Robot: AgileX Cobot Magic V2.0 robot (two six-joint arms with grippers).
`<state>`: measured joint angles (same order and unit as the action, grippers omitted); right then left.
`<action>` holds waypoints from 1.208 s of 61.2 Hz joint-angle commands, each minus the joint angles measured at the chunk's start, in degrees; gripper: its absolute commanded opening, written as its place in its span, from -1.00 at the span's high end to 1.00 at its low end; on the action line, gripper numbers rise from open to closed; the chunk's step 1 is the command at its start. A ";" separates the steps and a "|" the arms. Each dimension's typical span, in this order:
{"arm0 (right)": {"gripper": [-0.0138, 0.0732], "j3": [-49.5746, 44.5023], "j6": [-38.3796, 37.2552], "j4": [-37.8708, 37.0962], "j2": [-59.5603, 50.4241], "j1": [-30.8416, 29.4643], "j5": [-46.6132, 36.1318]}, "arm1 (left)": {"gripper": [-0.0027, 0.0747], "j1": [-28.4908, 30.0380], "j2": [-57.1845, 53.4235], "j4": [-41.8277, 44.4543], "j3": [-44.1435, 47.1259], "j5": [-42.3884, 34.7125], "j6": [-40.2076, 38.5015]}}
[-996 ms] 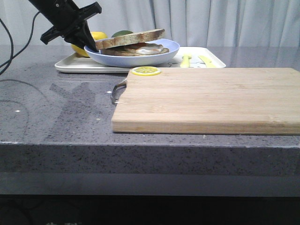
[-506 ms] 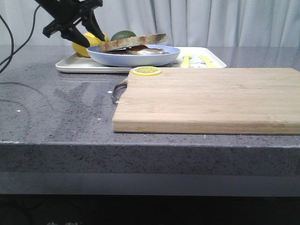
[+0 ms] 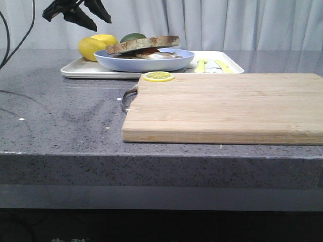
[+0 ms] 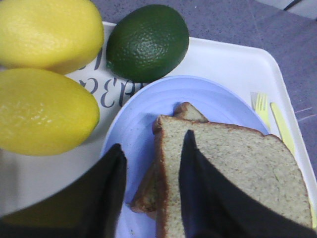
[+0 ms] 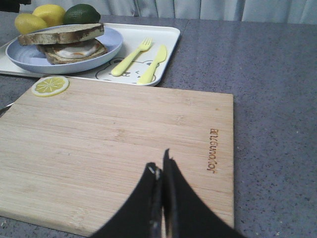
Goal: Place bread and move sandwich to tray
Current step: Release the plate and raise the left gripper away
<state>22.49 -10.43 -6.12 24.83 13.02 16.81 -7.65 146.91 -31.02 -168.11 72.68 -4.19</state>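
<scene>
- left pincer (image 3: pixel 78 12) fingers apart, holding nothing, hanging in the air above the tray's left end; its wrist view looks straight down on the plate, fingers (image 4: pixel 111 183) straddling the crust edge without touching
- thick square speckled bread slice with brown crust (image 3: pixel 144 44) lies on top of the egg sandwich (image 5: pixel 74 49), a little tilted, so bread placing looks done
- sandwich sits in round light-blue plate (image 3: pixel 116 61), plate rests on flat white rectangular tray (image 3: pixel 81 69), so moving looks done too
- two yellow lemons (image 4: pixel 44 111) and dark green lime (image 4: pixel 147 42) crowd the tray's corner just beside the plate
- right pincer (image 5: pixel 161 198) fingers pressed together, empty, parked over bare wooden cutting board (image 3: pixel 227 106), out of the way
- lemon slice (image 3: pixel 158 76) on board corner; yellow plastic fork (image 5: pixel 130 58) and knife (image 5: pixel 153 63) on tray
- grey speckled surface (image 3: pixel 55 116) carries it all
</scene>
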 commanded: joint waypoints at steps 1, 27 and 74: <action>0.82 1.59 0.20 -0.09 0.14 -0.27 -3.96 | 0.70 0.11 -6.93 -3.06 -4.95 -0.64 -0.62; 0.82 1.59 0.20 -0.09 0.14 -0.27 -3.90 | 0.98 -0.29 -12.80 -4.15 -4.80 -0.64 -0.51; 0.82 1.59 0.20 -0.09 0.14 -0.27 -3.90 | 0.98 -2.77 -45.03 30.57 58.24 -2.53 -0.51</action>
<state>22.49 -10.43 -6.12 24.83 13.02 17.20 -11.83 108.53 -2.03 -114.62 72.54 -3.43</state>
